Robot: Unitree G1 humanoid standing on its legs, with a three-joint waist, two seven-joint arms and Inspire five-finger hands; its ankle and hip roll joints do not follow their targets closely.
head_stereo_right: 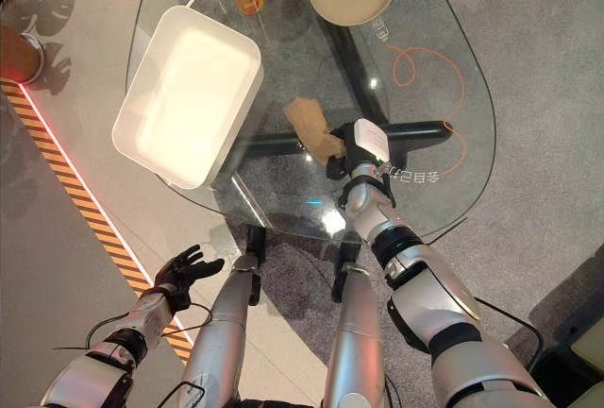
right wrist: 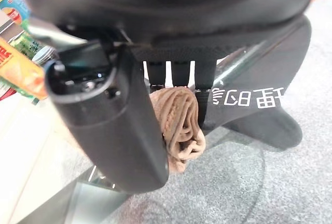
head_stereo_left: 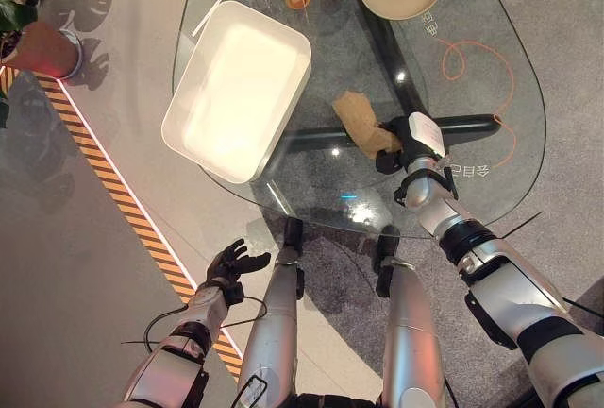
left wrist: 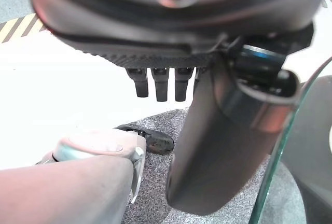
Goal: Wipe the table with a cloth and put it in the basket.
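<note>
While beside the white basket (head_stereo_left: pixel 236 101), right hand (head_stereo_left: pixel 408 142) fingers clenching the brown cloth (head_stereo_left: pixel 361 120); left hand (head_stereo_left: pixel 229 264) released.

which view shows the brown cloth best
The left eye view: the whole brown cloth lies spread on the glass table with the right hand gripping its near end. The right eye view shows much the same. The right wrist view shows just a bunched fold between that hand's fingers.
</note>
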